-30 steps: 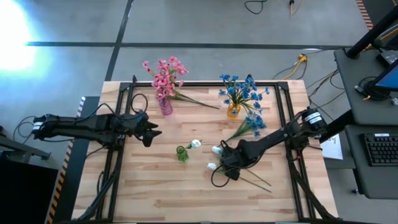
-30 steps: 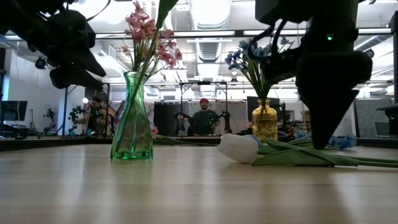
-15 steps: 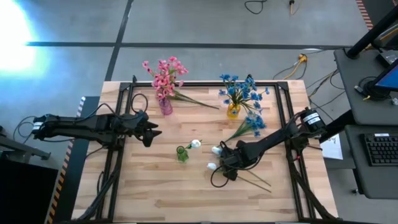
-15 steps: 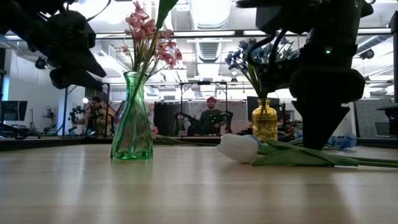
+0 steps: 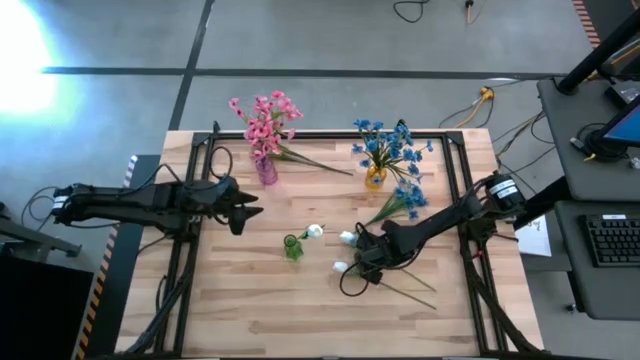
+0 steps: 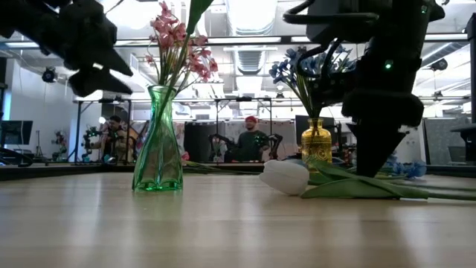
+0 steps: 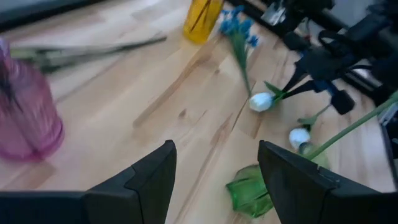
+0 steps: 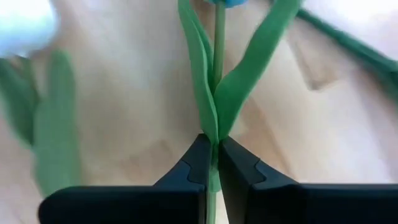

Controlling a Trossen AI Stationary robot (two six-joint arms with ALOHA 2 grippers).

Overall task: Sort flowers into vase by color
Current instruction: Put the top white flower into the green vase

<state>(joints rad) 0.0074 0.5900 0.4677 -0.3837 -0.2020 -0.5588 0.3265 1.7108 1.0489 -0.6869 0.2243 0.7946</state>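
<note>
The white tulip point(image 5: 348, 239) that the right gripper point(image 5: 366, 262) has pinched by its stem lies on the table point(image 5: 250, 310) near the middle, just right of the green vase point(image 5: 293, 247), with a second white tulip point(image 5: 340, 267) lying just beside it; the right wrist view shows the two dark fingers point(image 8: 198, 163) closed tight on the green stem point(image 8: 217, 68) where its leaves fork, the bloom not yet lifted off the wood. One white tulip point(image 5: 314, 231) already stands in the green vase, so by my reckoning the white group is about a third done. The pink flowers point(image 5: 264, 120) are mostly in the pink vase point(image 5: 266, 171), though a long green stem point(image 5: 315, 161) lies on the table beside it, and the blue flowers point(image 5: 385, 145) fill the yellow vase point(image 5: 375, 178) with one blue sprig point(image 5: 405, 199) loose on the boards close by. The right arm reaches in from the table's right edge, bent low with its wrist angled down onto the stem. The left gripper point(image 5: 240, 211) hovers above the table's left half, apart from every flower, its fingers point(image 7: 142, 180) spread wide and holding nothing
</note>
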